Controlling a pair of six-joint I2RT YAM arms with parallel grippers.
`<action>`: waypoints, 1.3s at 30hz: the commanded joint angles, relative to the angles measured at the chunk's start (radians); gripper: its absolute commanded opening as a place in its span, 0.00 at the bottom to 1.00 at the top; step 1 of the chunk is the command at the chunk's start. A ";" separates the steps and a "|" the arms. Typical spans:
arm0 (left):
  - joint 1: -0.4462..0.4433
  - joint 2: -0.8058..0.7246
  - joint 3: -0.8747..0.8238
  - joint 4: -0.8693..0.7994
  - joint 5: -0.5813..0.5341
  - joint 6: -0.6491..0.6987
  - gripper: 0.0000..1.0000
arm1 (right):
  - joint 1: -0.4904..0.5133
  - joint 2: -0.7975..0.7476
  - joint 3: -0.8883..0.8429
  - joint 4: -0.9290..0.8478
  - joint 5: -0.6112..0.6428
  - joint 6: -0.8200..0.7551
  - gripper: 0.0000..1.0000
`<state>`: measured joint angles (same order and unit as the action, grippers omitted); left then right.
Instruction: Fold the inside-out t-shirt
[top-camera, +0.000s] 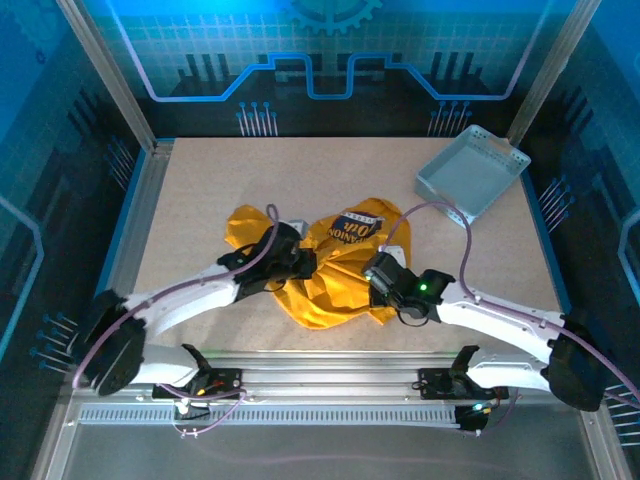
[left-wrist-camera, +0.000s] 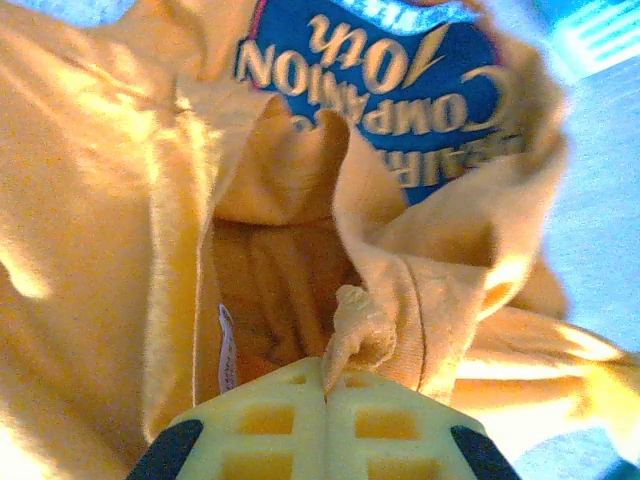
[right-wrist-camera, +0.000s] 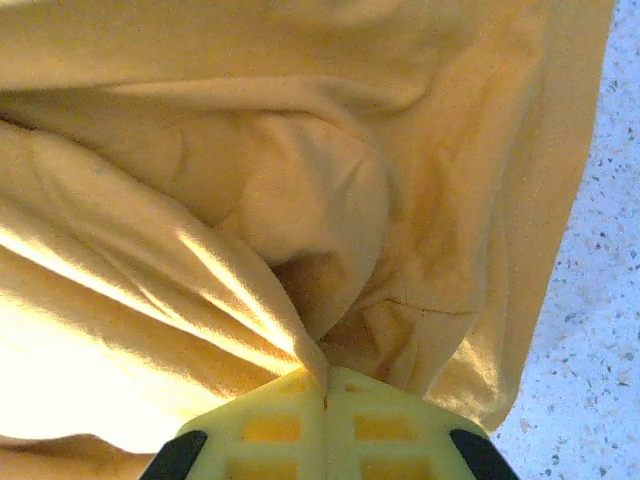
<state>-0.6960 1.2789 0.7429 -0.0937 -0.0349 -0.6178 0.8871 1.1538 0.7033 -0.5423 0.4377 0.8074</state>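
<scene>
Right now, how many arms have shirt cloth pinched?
2: the left fingers are shut on a bunched fold of the t-shirt near its navy print; the right fingers are shut on a fold near its right edge.

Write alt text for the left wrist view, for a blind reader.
The left gripper's pale yellow fingers, closed together at the bottom edge, pinch a bunched fold of a crumpled mustard-yellow soft cloth t-shirt. Its dark navy round print with yellow lettering sits upside down at the top, and pale tabletop shows at right.
</scene>
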 joint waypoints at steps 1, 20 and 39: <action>0.031 -0.076 -0.098 0.104 0.057 -0.042 0.00 | 0.002 -0.022 -0.087 -0.001 0.011 -0.055 0.00; 0.043 -0.106 -0.200 0.261 0.225 -0.112 0.00 | -0.122 0.238 0.254 -0.023 -0.173 -0.244 0.57; 0.071 -0.142 -0.156 0.178 0.179 -0.085 0.00 | -0.166 0.424 0.334 -0.059 0.011 -0.186 0.42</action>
<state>-0.6445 1.1622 0.5488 0.1093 0.1608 -0.7265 0.7338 1.5875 1.0225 -0.5533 0.4133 0.5838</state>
